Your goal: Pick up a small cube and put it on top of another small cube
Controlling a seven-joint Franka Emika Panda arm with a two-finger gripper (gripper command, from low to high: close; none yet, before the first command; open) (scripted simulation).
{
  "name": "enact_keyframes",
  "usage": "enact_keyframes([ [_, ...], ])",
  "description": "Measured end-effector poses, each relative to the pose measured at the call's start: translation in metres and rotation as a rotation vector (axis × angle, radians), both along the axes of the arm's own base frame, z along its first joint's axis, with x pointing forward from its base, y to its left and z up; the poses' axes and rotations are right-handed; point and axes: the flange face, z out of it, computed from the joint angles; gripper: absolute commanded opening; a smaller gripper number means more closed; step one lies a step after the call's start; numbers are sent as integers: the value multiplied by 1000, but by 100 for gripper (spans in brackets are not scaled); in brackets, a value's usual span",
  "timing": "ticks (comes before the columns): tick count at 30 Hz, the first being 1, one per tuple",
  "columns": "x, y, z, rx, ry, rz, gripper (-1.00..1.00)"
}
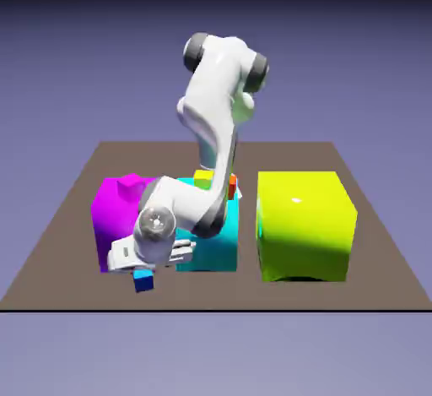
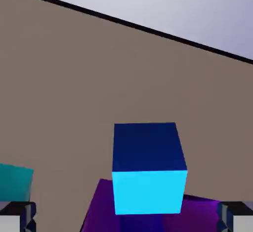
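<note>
The small blue cube [image 1: 143,281] rests on the brown table near its front edge, in front of the big magenta block. In the hand view the small blue cube [image 2: 148,166] fills the lower middle, its bright cyan face towards the camera. My gripper [image 1: 143,268] hangs just above it, open; in the hand view the gripper [image 2: 126,220] has one grey fingertip at each bottom corner, wide of the cube and not touching it. The tiny magenta cube [image 1: 128,181] shows at the top edge of the big magenta block [image 1: 116,221], blending with it.
A big cyan block [image 1: 211,238] stands right beside my hand, and its corner [image 2: 15,181] shows at the hand view's left. A big yellow-green block [image 1: 304,227] stands at the exterior view's right. A tiny yellow cube [image 1: 202,178] and a tiny orange-red cube [image 1: 232,187] show above the cyan block.
</note>
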Motion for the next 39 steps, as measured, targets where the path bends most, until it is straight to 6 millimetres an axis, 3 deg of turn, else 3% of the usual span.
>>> enact_keyframes([
  [2,0,-3,-6,-9,34,5,0],
  [5,-28,-13,-54,-9,34,5,0],
  [6,-33,-14,-61,-9,34,5,-100],
  [8,-33,-14,-61,-9,34,4,-100],
  [11,-4,-4,-14,-7,34,3,-100],
  [13,0,-3,-6,-8,34,3,-100],
  [14,4,6,8,12,6,-38,-100],
  [16,-2,-11,42,14,-14,-189,-100],
  [23,-42,-67,169,45,-32,-677,-100],
  [26,-70,-88,225,67,-18,-861,-100],
  [29,-110,-120,272,46,23,-1031,-100],
  [31,-115,-131,265,10,36,-1030,-100],
  [37,-139,-110,214,11,36,-1031,-100],
  [38,-141,-108,210,11,36,-1031,100],
  [39,-141,-108,210,9,36,-1030,100],
])
